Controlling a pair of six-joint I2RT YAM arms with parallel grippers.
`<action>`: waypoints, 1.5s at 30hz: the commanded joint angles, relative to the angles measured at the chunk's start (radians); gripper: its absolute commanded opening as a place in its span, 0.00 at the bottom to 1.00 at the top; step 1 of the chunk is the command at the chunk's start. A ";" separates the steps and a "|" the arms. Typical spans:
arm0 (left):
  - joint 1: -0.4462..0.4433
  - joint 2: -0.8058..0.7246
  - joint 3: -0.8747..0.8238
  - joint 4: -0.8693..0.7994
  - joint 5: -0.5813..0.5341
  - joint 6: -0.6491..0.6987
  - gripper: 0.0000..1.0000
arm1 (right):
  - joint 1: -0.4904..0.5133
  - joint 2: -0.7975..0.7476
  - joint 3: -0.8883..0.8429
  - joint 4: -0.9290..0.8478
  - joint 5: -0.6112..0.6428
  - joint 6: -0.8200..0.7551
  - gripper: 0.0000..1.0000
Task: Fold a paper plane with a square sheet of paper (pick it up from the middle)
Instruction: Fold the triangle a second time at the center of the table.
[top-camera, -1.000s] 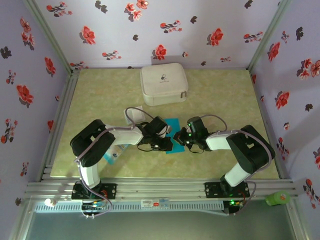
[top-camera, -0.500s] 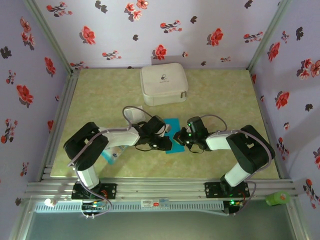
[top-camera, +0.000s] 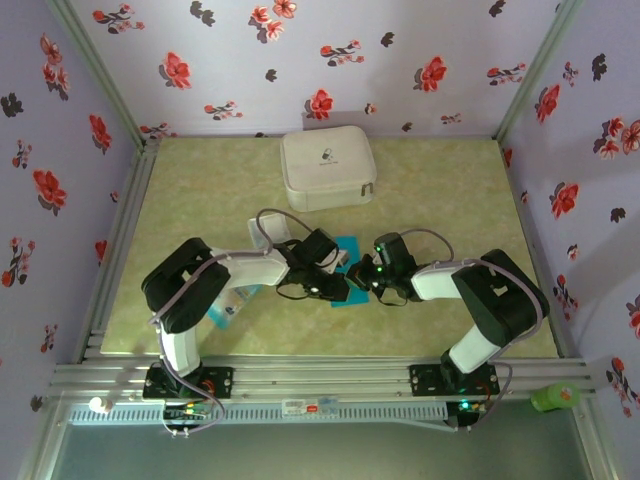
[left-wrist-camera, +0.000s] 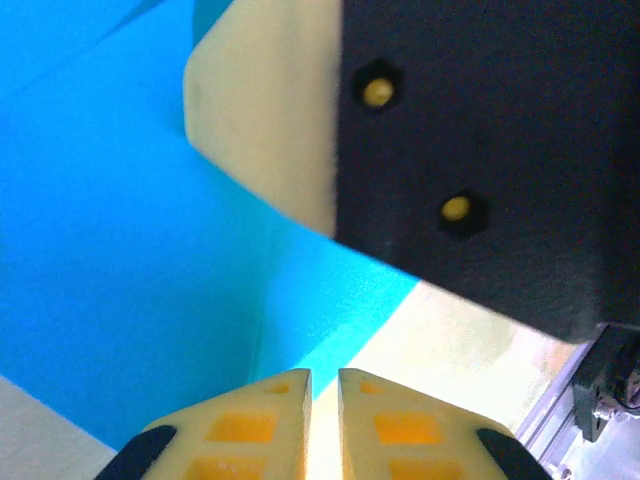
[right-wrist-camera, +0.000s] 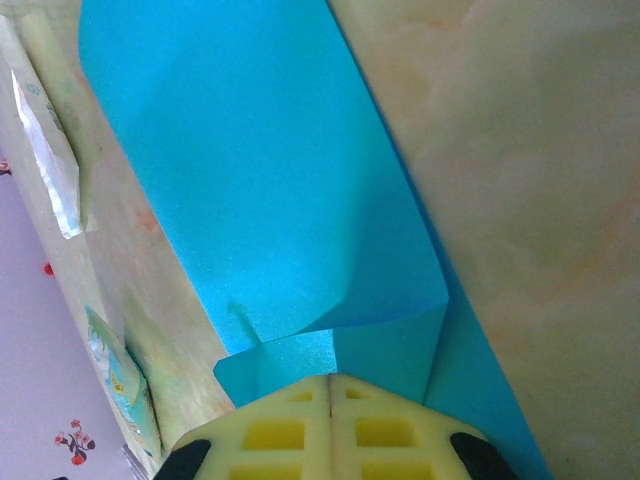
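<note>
The square sheet of paper (top-camera: 349, 258) is bright blue and lies partly folded on the table between my two grippers. In the right wrist view the paper (right-wrist-camera: 250, 180) has one flap doubled over and slightly lifted, its folded edge running right up to my right gripper (right-wrist-camera: 331, 378). That gripper is shut, tips down on the paper. In the left wrist view the paper (left-wrist-camera: 120, 260) covers the left side. My left gripper (left-wrist-camera: 323, 375) stands at its near edge with only a thin slit between the pads and nothing in it. In the top view the left gripper (top-camera: 337, 286) and right gripper (top-camera: 361, 281) nearly touch.
A white zipped case (top-camera: 327, 168) sits at the back of the table. A small translucent square (top-camera: 270, 231) lies behind the left arm, and a pale blue-and-white packet (top-camera: 231, 306) lies under it. The right gripper's black body (left-wrist-camera: 480, 150) is close beside the left gripper.
The left arm swung its elbow out to the left and back, while its gripper stayed at the paper and shifted slightly right. The right arm has not moved.
</note>
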 joint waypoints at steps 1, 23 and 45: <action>-0.007 0.008 -0.003 -0.049 -0.023 0.040 0.16 | -0.006 0.043 -0.019 -0.140 0.054 -0.023 0.00; -0.002 -0.114 -0.195 0.023 -0.055 -0.031 0.13 | -0.007 0.055 -0.007 -0.185 0.063 -0.049 0.00; 0.056 -0.117 -0.161 0.294 0.034 -0.155 0.05 | -0.007 0.066 0.004 -0.146 0.050 -0.022 0.00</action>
